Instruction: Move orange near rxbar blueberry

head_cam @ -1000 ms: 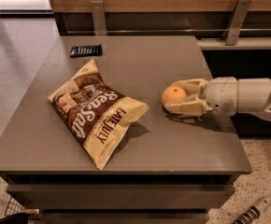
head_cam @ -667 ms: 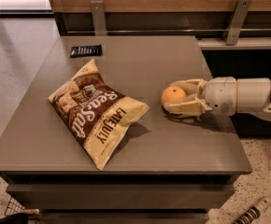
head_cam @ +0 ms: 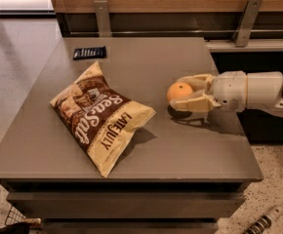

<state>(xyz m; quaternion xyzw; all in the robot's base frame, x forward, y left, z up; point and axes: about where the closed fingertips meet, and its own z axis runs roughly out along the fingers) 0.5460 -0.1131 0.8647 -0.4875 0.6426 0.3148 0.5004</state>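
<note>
The orange (head_cam: 179, 91) is a small round fruit at the right side of the grey table (head_cam: 146, 67). My gripper (head_cam: 184, 92) reaches in from the right, and its two cream fingers (head_cam: 195, 103) sit on either side of the orange, closed on it. The orange is low over the table, with a shadow just below it. The rxbar blueberry (head_cam: 89, 52) is a small flat dark wrapper lying at the table's far left corner, well away from the orange.
A large brown-and-cream chip bag (head_cam: 101, 116) lies left of the orange and in front of the bar, left of centre. A wooden wall with metal brackets (head_cam: 101, 16) runs behind the table. The table's front edge (head_cam: 127, 177) is close below the bag.
</note>
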